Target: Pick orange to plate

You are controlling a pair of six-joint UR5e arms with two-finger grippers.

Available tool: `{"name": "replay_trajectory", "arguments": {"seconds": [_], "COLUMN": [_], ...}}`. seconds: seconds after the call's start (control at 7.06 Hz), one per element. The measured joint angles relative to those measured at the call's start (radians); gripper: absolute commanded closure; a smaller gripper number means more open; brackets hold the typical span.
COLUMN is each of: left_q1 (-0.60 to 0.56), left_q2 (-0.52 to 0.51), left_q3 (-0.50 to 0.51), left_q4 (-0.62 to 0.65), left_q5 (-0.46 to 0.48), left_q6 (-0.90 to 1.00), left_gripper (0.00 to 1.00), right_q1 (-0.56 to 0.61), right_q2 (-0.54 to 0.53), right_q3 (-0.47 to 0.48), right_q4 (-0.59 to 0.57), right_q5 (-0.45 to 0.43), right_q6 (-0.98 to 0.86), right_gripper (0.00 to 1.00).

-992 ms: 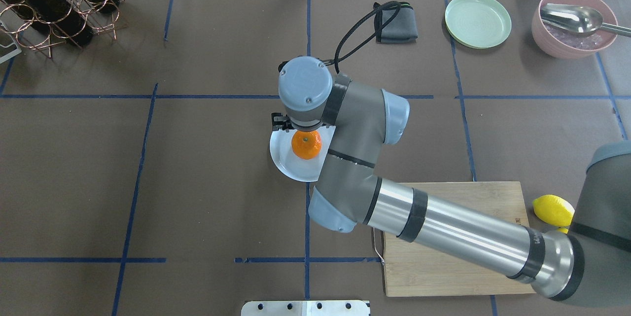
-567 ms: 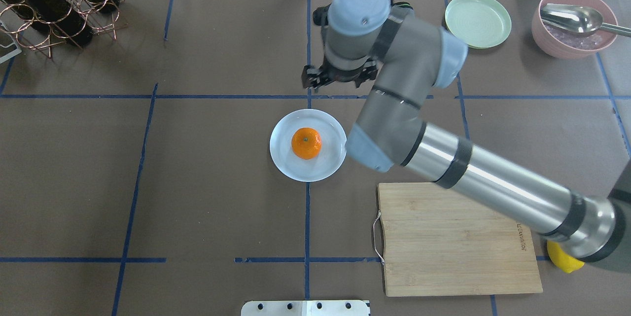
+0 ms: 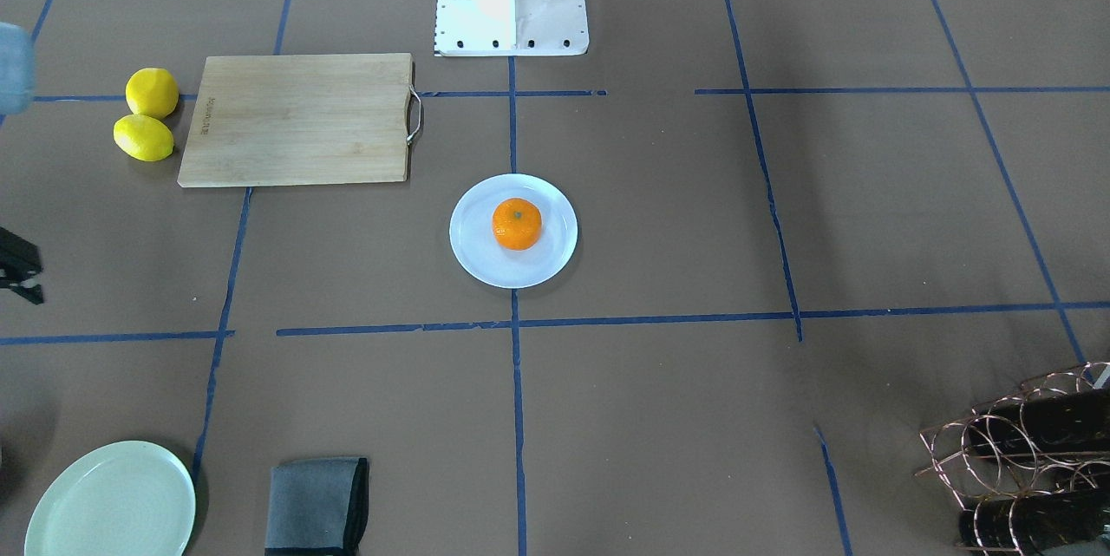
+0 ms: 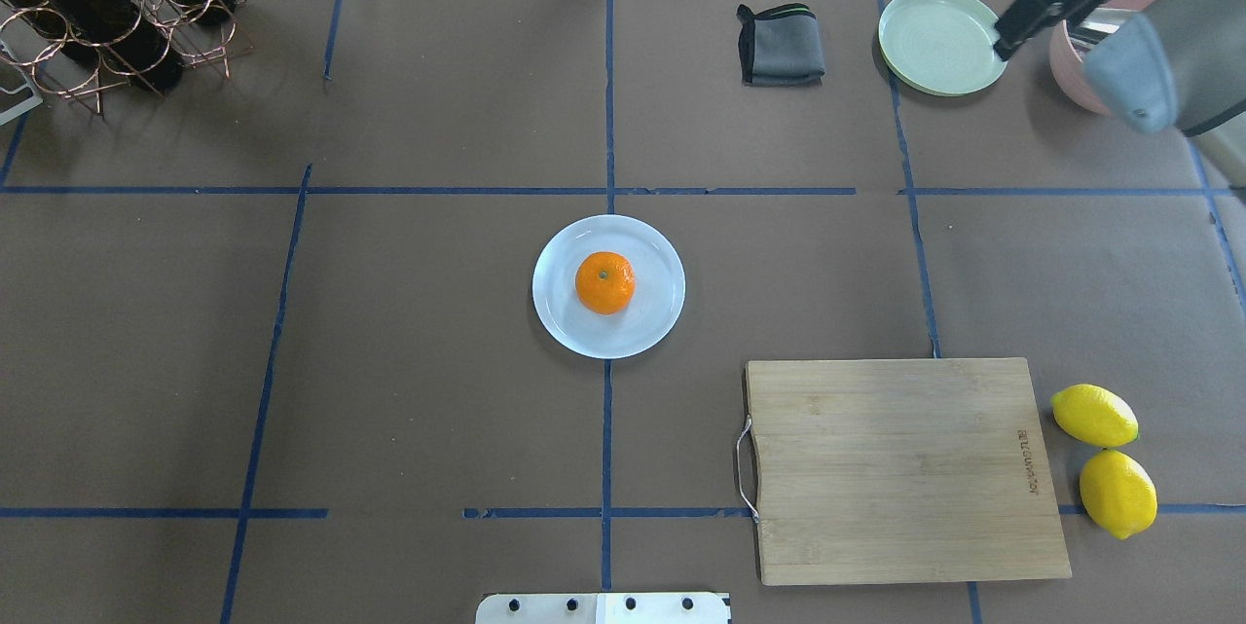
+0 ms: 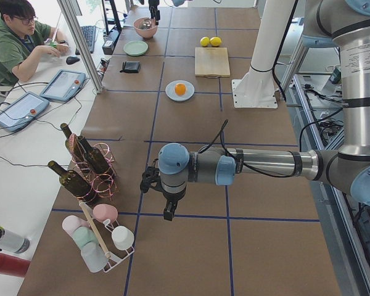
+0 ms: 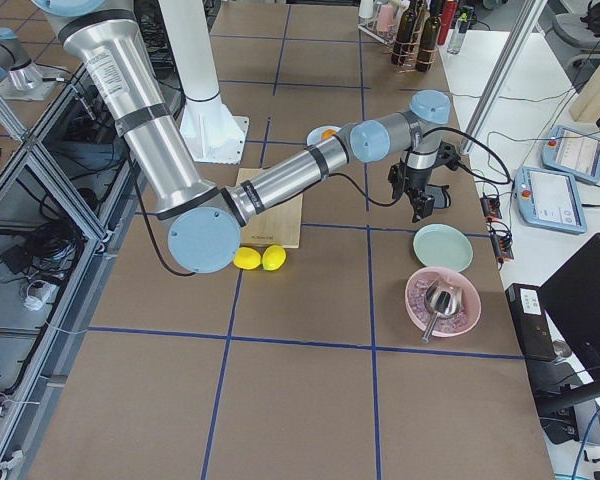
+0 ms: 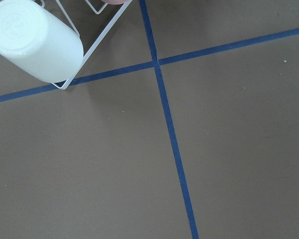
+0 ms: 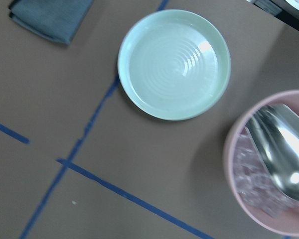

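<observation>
The right tool (image 4: 1005,40) is hard to read. From overhead it is a dark, slanted shape over the far right corner of the worktop (image 4: 389,312), beside the mint-green plate (image 4: 942,40), and I cannot tell how wide its jaws stand. The right arm covers most of the pink bowl (image 8: 269,164) from above. The wrist camera shows part of the bowl with a metal spoon (image 8: 284,144) lying in it, cut off by the frame.

The left tool (image 5: 166,214) shows only from the table's end, hanging high over bare brown paper, and I cannot tell its opening either. Its own camera catches just tape lines and one white cup (image 7: 35,42) on a wire stand.

The copper bottle rack (image 4: 97,11) runs off the corner, so I cannot count the bottles.

There is one orange (image 4: 604,282), sitting stem-up near the middle of the one pale bluish plate (image 4: 652,317), at the worktop's centre and well apart from both tools. There are two lemons (image 4: 1094,415) (image 4: 1117,493), close together just beside one wooden cutting board (image 4: 900,468). There is also one folded grey cloth (image 4: 781,45).
</observation>
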Motion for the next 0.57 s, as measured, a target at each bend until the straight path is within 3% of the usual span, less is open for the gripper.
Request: {"name": "replay_trajectory", "arguments": {"seconds": [0.28, 0.57], "left_q1": [0.0, 0.0], "left_q2": [0.0, 0.005], "left_q3": [-0.005, -0.009], "left_q4": [0.0, -0.001], "left_q5": [0.0, 0.0], "left_q6": [0.0, 0.004], "left_gripper": [0.0, 0.0], "right_q1": [0.119, 0.176], "right_q2": [-0.117, -0.303], "right_q3": [0.005, 0.022], "right_q4": [-0.044, 0.061], "right_q5": [0.001, -0.001], "right_q6": [-0.116, -0.132], "right_gripper": [0.0, 0.0]}}
